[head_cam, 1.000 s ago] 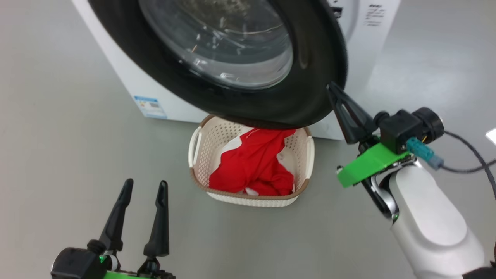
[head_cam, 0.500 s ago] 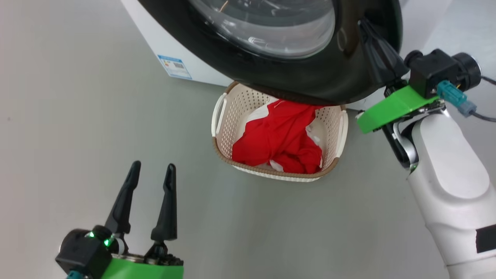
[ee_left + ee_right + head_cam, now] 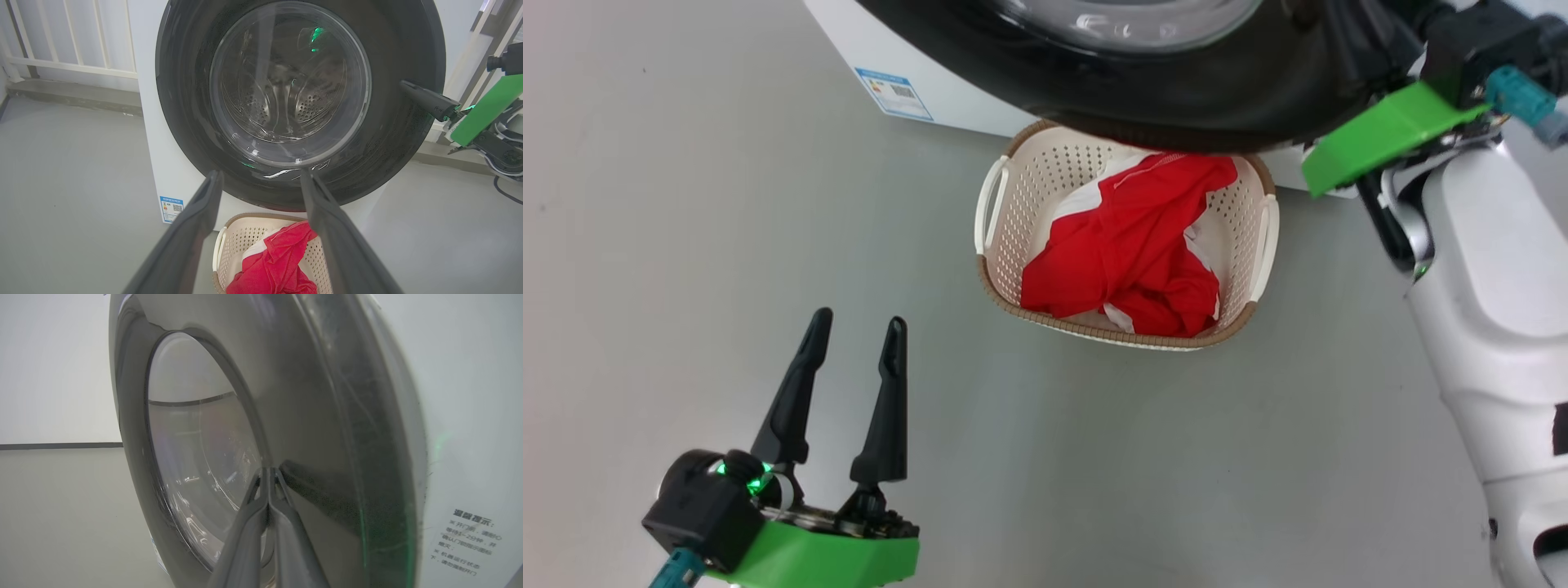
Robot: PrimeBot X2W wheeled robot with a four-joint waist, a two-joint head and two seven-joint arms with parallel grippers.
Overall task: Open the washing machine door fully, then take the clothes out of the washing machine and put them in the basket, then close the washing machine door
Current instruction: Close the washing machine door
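Glossy black plastic in a wide round rim around a bulging clear glass bowl: the washing machine door (image 3: 286,81), at 12 o'clock in the head view and face-on in the left wrist view. On the white, smooth-sided front-loading washing machine (image 3: 964,102); cannot tell whether latched. Through the glass, a perforated steel drum (image 3: 306,110) with dull ribs. Small blue label (image 3: 894,92) at the box's lower corner, 11 o'clock in the head view.

Just below the door, toward 1 o'clock from the head view's centre: small cream-white perforated plastic basket (image 3: 1029,212), rounded rectangular, edged with a brown woven-look band, with slotted side handles. Standing on the smooth grey floor (image 3: 686,245), far edge tucked under the door's rim. Inside, taking up most of it: crumpled red garment (image 3: 1135,245) with white panels, soft and folded over on itself.

Left end effector (image 3: 860,320) at 7 o'clock in the head view: two long, dark, tapering fingers spread apart, gripping nothing, over bare floor well apart from the basket. Mounted on a bright green bracket (image 3: 825,559).

Right end effector (image 3: 267,470): fingers pressed together tip to tip, clamped on nothing, tips set against the door's black rim at its 3 o'clock edge in the left wrist view. Behind it, another green bracket and a pale, rounded, glossy forearm (image 3: 1494,310) at 3 o'clock in the head view.
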